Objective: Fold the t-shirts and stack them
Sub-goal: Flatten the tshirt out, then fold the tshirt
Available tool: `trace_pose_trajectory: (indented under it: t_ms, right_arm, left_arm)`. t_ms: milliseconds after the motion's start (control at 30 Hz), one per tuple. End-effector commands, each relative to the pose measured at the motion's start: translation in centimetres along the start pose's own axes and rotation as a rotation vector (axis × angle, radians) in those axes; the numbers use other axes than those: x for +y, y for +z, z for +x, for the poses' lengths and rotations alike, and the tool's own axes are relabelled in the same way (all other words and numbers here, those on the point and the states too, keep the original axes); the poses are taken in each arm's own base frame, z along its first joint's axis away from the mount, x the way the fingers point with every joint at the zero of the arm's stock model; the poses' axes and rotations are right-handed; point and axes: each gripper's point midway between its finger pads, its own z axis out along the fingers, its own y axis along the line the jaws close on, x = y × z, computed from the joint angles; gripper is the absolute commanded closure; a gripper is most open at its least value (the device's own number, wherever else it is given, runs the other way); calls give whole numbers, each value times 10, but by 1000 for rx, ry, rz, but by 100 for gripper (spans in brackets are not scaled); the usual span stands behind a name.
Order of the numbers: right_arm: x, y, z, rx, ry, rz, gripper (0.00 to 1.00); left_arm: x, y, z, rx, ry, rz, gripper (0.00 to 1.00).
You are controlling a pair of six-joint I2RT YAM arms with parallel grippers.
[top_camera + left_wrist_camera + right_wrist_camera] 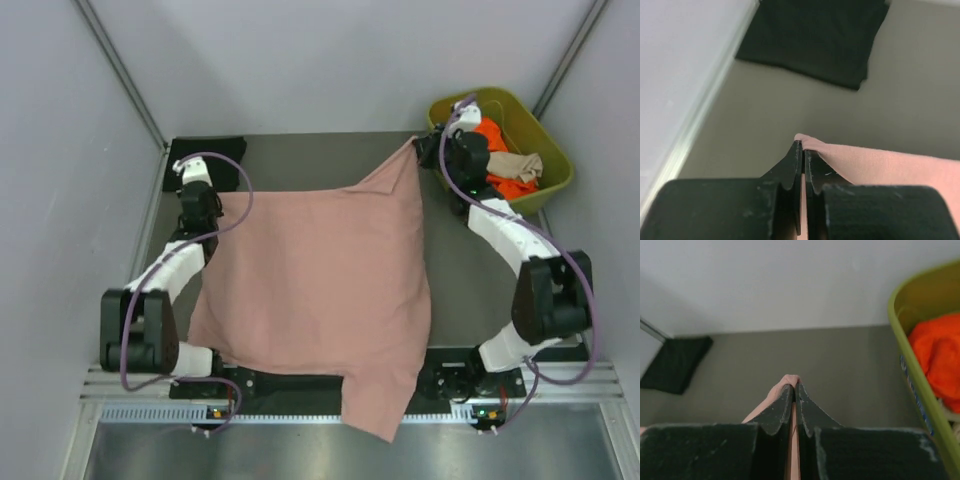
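No text, label, brand or number can be read anywhere.

A dusty pink cloth t-shirt [320,280] lies spread across the middle of the grey flat desk [300,155], between the two arms. Its near corner hangs over the desk's near edge, between the arm bases. Its far left corner is pinched in the left claw [802,150] and its far right corner in the right claw [794,389]. The right corner is drawn further back than the left. A folded black cloth t-shirt [207,150] lies in the desk's far left corner, behind the left claw and apart from it. An olive-green plastic bin [556,182] stands at the far right corner, just right of the right claw. In it lies a bright orange cloth shirt [493,133], with a tan cloth shirt [522,165] on top of it, toward the bin's near right side.
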Motion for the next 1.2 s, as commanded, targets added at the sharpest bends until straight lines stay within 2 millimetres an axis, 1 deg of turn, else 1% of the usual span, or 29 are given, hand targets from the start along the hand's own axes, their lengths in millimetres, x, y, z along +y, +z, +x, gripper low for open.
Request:
trace_pose_trajectory:
  t_ms: [0,33,67,100,133,167,200,233,267,300,333,367,400,433,467,500,567,700,833,867,900,933,967,1000,1033,1067,1100,1133,1167]
  right_arm:
    - [9,35,-23,-117,-25,-61,100]
    - [7,44,-15,-96,-28,-62,100]
    - [9,55,-22,-107,-33,-71,100]
    - [1,70,1,-59,-35,-61,100]
    - [-1,78,9,-36,-34,-61,100]
    - [-2,85,14,-21,-32,-60,100]
    - [-4,100,19,-9,-36,-61,100]
    - [-6,106,27,16,-33,-59,100]
    - [-7,113,30,24,-34,-56,100]
    - [-6,124,30,24,-37,-61,100]
    - [-4,129,34,39,-36,-66,100]
    - [2,134,26,36,-38,-73,100]
    - [-1,139,35,57,-39,-68,100]
    - [4,142,36,64,-38,-74,100]
    - [8,145,28,53,-43,-78,100]
    - [7,147,38,86,-43,-72,100]
    - [7,148,39,94,-42,-66,100]
    - [5,140,43,135,-33,-43,100]
    - [11,126,47,198,-23,-47,100]
    - [14,119,43,205,-19,-44,100]
    - [18,114,44,217,-15,-41,100]
    - [16,107,51,259,-9,-21,100]
    - [19,98,45,264,-1,-13,100]
    - [16,93,45,278,10,8,100]
    - [15,83,53,327,23,28,100]
    - [17,73,47,330,42,37,100]
    - [17,66,47,344,52,43,100]
    - [16,58,52,366,58,56,100]
    - [16,45,50,389,65,72,100]
  left_arm:
    - [-1,41,-7,-68,-59,-30,100]
    - [-6,53,-14,-70,-51,-26,100]
    - [-9,71,10,-3,-22,-33,100]
    - [-11,78,20,36,-1,-38,100]
    - [-13,87,24,55,13,-39,100]
    - [-17,97,10,40,21,-39,100]
    - [-4,111,30,100,38,-72,100]
    - [-4,117,31,107,43,-75,100]
    - [-8,126,23,95,43,-59,100]
    - [-8,134,33,120,49,-56,100]
    - [-7,138,34,129,51,-55,100]
    - [-9,144,34,132,58,-47,100]
    - [-8,147,34,134,62,-49,100]
    - [-6,148,35,141,65,-56,100]
    - [-6,151,36,143,65,-54,100]
    - [-3,153,38,153,61,-49,100]
    - [0,153,41,174,67,-46,100]
    - [6,152,44,203,92,-64,100]
    - [15,145,44,217,96,-106,100]
    - [16,143,41,214,97,-110,100]
    - [19,140,43,230,101,-120,100]
    - [23,138,41,234,97,-148,100]
    - [25,135,40,240,98,-155,100]
    - [26,133,43,260,107,-159,100]
    - [26,130,45,271,115,-155,100]
    - [25,128,41,269,119,-142,100]
    - [27,123,49,304,134,-138,100]
    - [27,119,45,300,137,-136,100]
    - [28,116,46,307,140,-142,100]
